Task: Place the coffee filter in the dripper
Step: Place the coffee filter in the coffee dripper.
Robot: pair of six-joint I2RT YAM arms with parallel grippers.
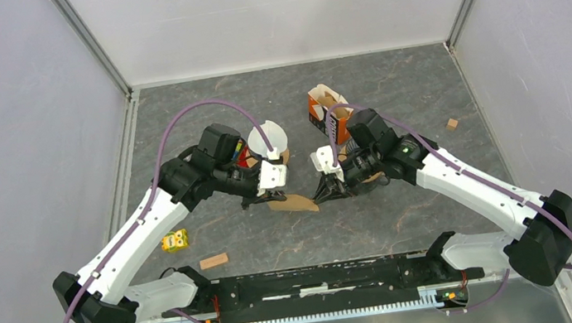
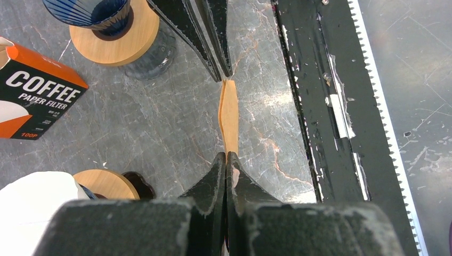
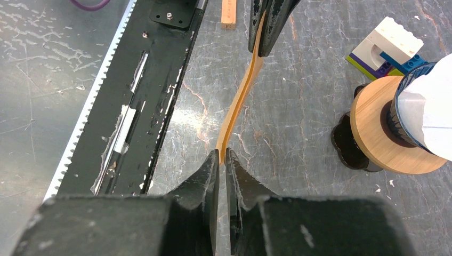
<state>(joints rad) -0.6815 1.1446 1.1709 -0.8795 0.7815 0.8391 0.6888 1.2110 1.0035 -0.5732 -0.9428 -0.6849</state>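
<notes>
The left gripper [image 2: 226, 157] is clamped on one end of the brown coffee filter [image 2: 229, 114]. The filter spans the gap between the arms, its long axis running left to right, edge-on to both wrist cameras and slightly bowed. The right gripper [image 3: 222, 154] has the other end between fingers a slit apart; whether they pinch it I cannot tell. Behind stand a dripper [image 1: 267, 140] holding white paper and an orange filter box [image 1: 324, 110], on a grey marbled table [image 1: 406, 87] between pale walls [image 1: 2, 124].

Left arm [image 1: 137, 231] and right arm [image 1: 469, 183]: white link shells, black joint housings, looped purple cable [image 1: 200, 104], black tapered tool fingers [image 2: 209, 186].
</notes>
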